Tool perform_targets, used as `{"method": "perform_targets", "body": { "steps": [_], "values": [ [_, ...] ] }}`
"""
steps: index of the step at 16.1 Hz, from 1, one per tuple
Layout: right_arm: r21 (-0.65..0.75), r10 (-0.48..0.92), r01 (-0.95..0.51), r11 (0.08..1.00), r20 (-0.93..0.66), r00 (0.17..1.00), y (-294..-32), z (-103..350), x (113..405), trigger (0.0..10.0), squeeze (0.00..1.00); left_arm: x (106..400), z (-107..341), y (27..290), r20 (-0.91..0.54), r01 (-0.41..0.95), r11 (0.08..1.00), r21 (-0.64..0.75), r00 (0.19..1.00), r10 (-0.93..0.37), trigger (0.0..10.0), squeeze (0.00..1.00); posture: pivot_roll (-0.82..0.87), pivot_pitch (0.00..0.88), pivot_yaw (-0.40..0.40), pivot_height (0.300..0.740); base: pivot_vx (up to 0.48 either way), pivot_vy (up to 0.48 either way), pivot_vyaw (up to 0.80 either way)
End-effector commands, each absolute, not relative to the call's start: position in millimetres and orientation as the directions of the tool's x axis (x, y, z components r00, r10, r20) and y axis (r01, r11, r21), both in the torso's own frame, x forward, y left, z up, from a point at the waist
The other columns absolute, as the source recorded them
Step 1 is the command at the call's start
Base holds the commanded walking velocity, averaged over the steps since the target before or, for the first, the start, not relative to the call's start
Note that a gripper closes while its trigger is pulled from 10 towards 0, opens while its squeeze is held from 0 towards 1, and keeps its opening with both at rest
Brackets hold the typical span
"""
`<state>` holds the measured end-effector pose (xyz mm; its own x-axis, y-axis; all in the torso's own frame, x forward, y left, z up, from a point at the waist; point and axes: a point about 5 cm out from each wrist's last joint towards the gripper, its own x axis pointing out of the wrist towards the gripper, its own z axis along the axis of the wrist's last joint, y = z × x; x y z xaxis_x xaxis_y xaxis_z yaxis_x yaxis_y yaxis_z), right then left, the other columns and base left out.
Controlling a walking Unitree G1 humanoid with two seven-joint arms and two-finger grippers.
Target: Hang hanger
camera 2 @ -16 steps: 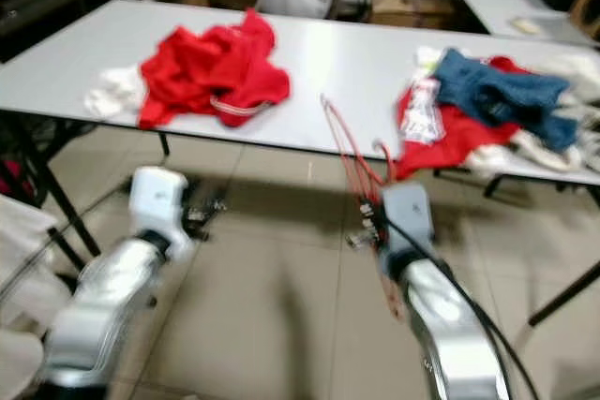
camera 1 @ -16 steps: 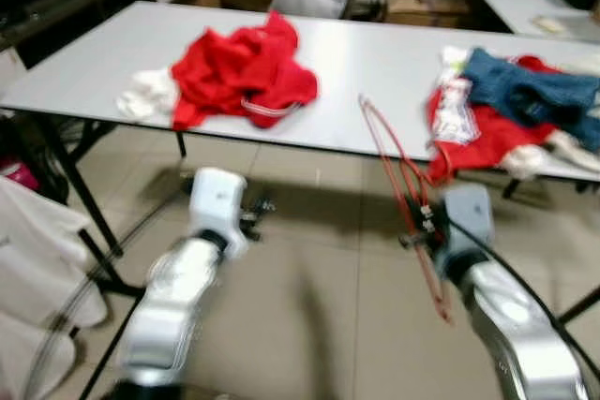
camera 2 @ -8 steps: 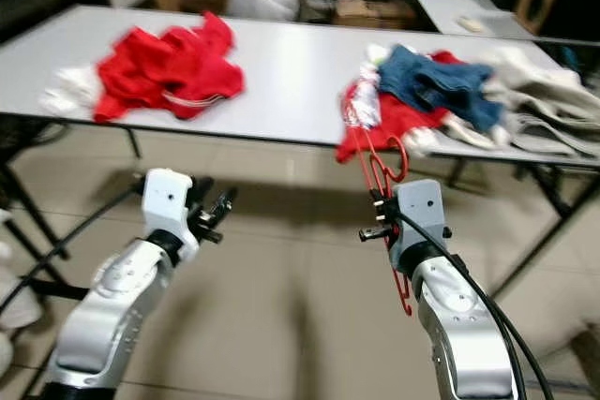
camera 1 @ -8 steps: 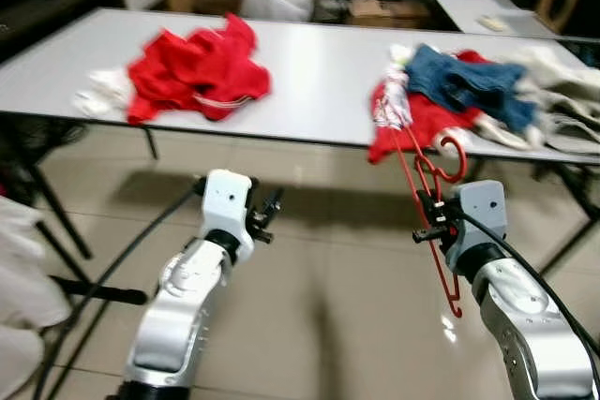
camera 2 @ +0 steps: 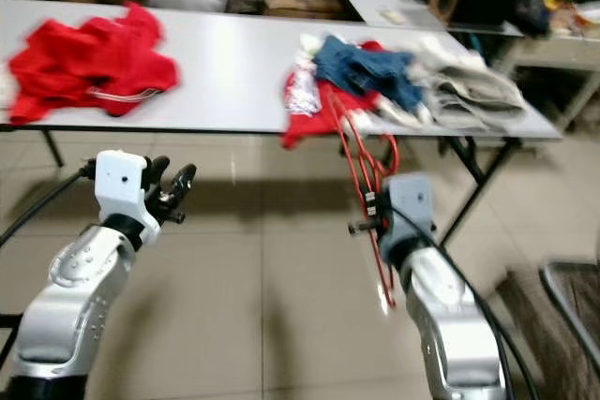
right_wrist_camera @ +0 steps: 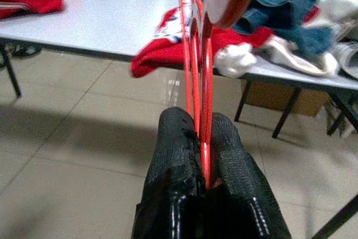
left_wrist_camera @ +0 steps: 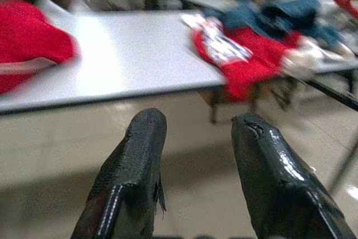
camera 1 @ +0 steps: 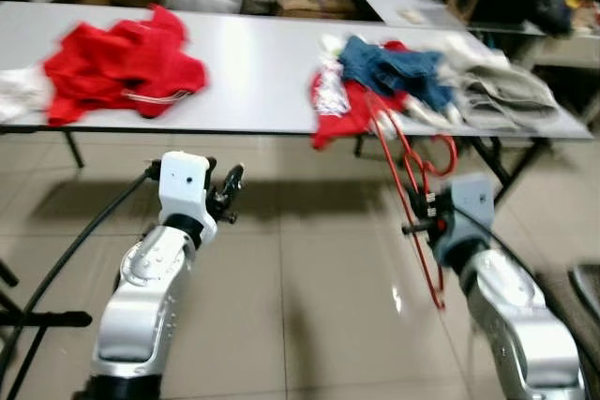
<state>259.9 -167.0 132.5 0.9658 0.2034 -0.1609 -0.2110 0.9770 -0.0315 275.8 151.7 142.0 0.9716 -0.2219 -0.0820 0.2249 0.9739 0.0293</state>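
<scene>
Two thin wires of the red hanger (right_wrist_camera: 193, 54) sit clenched in the right gripper (right_wrist_camera: 205, 155), hook at 12 o'clock, before the table (camera 1: 253, 63); left gripper (left_wrist_camera: 196, 138) spread, empty; walking could swing it loose.

Seen from the head's stereo pair, looking forward and down from well back over a tiled floor (camera 1: 309, 325) toward a long grey bench (camera 1: 253, 63) strewn with clothes, both eye views sharing almost the whole scene, the right eye's picture shifted slightly sideways. Looking level along the left gripper (left_wrist_camera: 193, 155) from the left wrist, above tabletop height, toward the bench edge and the red garment (left_wrist_camera: 246, 65) draped over it. Looking from the right wrist close along the right gripper (right_wrist_camera: 206, 144) at that same draped red garment (right_wrist_camera: 168, 46), also shared with the head views.
</scene>
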Motion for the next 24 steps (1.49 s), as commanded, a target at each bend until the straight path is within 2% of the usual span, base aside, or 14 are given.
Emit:
{"method": "perform_targets", "body": {
  "steps": [1, 2, 4, 5, 6, 7, 8, 9, 10, 11, 13, 17, 21, 24],
  "values": [
    [-0.028, 0.182, -0.189, 0.982, -0.164, 0.97, -171, 131, 262, 10.0, 0.0, 278, 141, 146, -0.098, 0.251, 0.968, 0.024, 0.964, -0.248, 10.0, 0.0, -0.07, 0.0, -0.043, 0.74, 0.0, 0.0, 0.0],
    [-0.033, 0.182, -0.189, 0.981, -0.162, 0.97, -168, 132, 264, 10.0, 0.0, 278, 141, 143, -0.105, 0.273, 0.962, 0.028, 0.958, -0.269, 10.0, 0.0, -0.07, 0.0, -0.036, 0.74, 0.0, 0.0, 0.0],
    [-0.038, 0.185, -0.194, 0.98, -0.168, 0.968, -167, 135, 264, 10.0, 0.0, 279, 138, 139, -0.134, 0.314, 0.949, 0.022, 0.942, -0.309, 10.0, 0.02, -0.07, 0.009, 0.032, 0.74, 0.124, 0.0, 0.0],
    [-0.035, 0.171, -0.179, 0.983, -0.171, 0.97, -169, 137, 263, 10.0, 0.0, 279, 138, 136, -0.143, 0.335, 0.942, 0.018, 0.933, -0.329, 10.0, 0.07, -0.08, 0.014, 0.006, 0.74, 0.255, 0.0, 0.0],
    [-0.023, 0.147, -0.152, 0.988, -0.165, 0.975, -175, 139, 263, 10.0, 0.0, 281, 141, 131, -0.127, 0.365, 0.931, 0.013, 0.924, -0.36, 10.0, 0.19, -0.1, 0.038, -0.017, 0.74, 0.292, 0.0, 0.0],
    [-0.012, 0.11, -0.114, 0.993, -0.168, 0.98, -182, 138, 262, 10.0, 0.0, 283, 142, 130, -0.111, 0.363, 0.932, 0.001, 0.926, -0.361, 10.0, 0.24, -0.11, 0.041, -0.034, 0.74, 0.341, 0.0, 0.0],
    [-0.007, 0.108, -0.111, 0.994, -0.162, 0.981, -185, 137, 261, 10.0, 0.0, 284, 141, 131, -0.099, 0.345, 0.938, -0.011, 0.934, -0.345, 10.0, 0.63, -0.12, 0.031, -0.044, 0.74, 0.349, 0.0, 0.0],
    [-0.005, 0.116, -0.118, 0.993, -0.155, 0.981, -185, 138, 261, 10.0, 0.0, 285, 142, 131, -0.09, 0.34, 0.94, -0.017, 0.936, -0.34, 10.0, 0.63, -0.12, 0.03, -0.051, 0.74, 0.349, 0.0, 0.0],
    [0.004, 0.12, -0.121, 0.993, -0.133, 0.984, -184, 140, 264, 10.0, 0.0, 287, 140, 134, -0.079, 0.316, 0.948, -0.023, 0.945, -0.317, 10.0, 0.83, -0.13, 0.032, -0.038, 0.74, 0.349, 0.0, 0.0],
    [0.003, 0.13, -0.131, 0.991, -0.13, 0.983, -182, 140, 265, 10.0, 0.0, 288, 140, 135, -0.082, 0.31, 0.951, -0.024, 0.947, -0.31, 10.0, 0.98, -0.13, 0.031, -0.04, 0.74, 0.349, 0.0, 0.0],
    [0.006, 0.153, -0.153, 0.988, -0.131, 0.98, -174, 139, 265, 10.0, 0.0, 289, 142, 137, -0.079, 0.318, 0.948, -0.015, 0.945, -0.318, 10.0, 0.98, -0.12, 0.023, -0.032, 0.74, 0.349, 0.0, 0.0],
    [0.004, 0.186, -0.187, 0.982, -0.134, 0.973, -167, 136, 264, 10.0, 0.0, 287, 141, 141, -0.068, 0.253, 0.967, -0.032, 0.965, -0.255, 10.0, 0.93, -0.13, 0.01, -0.028, 0.74, 0.349, 0.0, 0.0],
    [-0.007, 0.195, -0.197, 0.98, -0.111, 0.975, -167, 140, 271, 10.0, 0.0, 293, 143, 136, -0.065, 0.262, 0.965, -0.016, 0.963, -0.262, 10.0, 0.87, -0.12, 0.0, -0.025, 0.74, 0.348, 0.0, -0.71],
    [-0.03, 0.226, -0.23, 0.973, -0.097, 0.969, -163, 142, 271, 10.0, 0.0, 293, 143, 140, -0.066, 0.255, 0.967, -0.006, 0.965, -0.254, 10.0, 0.87, -0.12, 0.0, -0.031, 0.74, 0.347, 0.0, 0.0]
  ]
}}
